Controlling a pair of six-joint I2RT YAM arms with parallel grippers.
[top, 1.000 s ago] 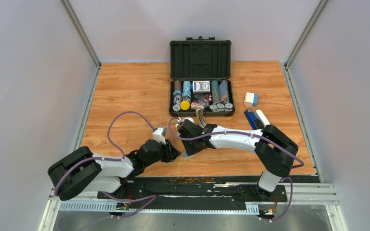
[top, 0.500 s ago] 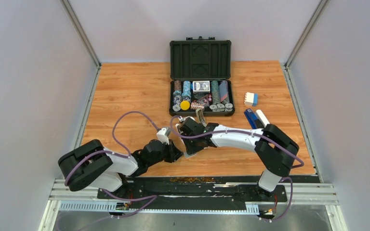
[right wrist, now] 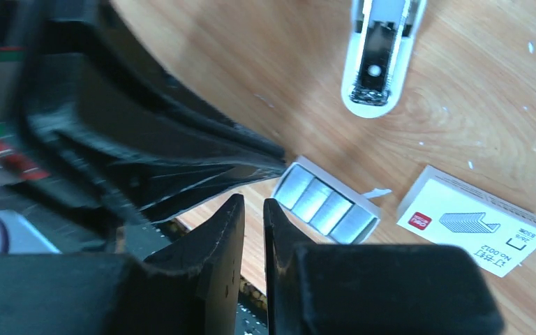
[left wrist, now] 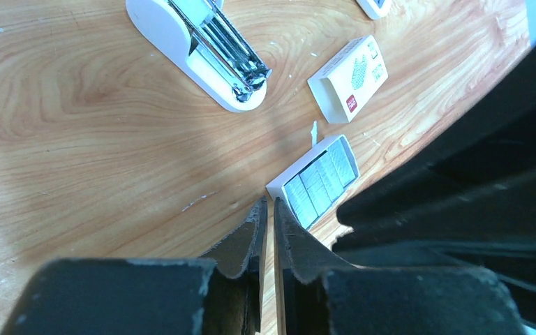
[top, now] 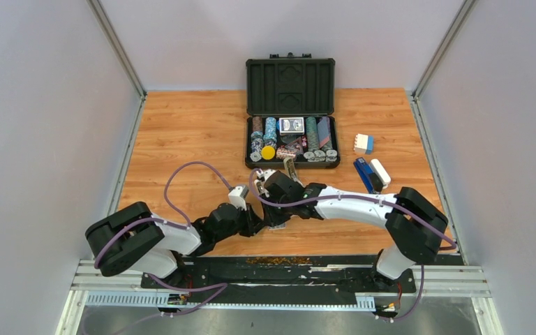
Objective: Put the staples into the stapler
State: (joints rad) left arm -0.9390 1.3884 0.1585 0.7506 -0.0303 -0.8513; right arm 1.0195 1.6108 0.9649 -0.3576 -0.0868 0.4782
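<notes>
The stapler lies open on the wood with its pale underside and metal channel up; in the right wrist view the stapler is at the top. Silvery staples fill a small white tray, and the empty white sleeve lies beside it. My left gripper is shut with nothing in it, its tips right at the tray's near corner. My right gripper is also shut and holds nothing, just left of the staples. The two grippers meet over the tray, which is partly hidden in the top view.
An open black case of poker chips stands behind the work spot. A dark blue stapler and a small white and blue box lie at the right. The table's front edge is close below the grippers.
Both grippers have closed. The left arm has pushed forward toward the right gripper. The right arm's elbow has swung out to the right.
</notes>
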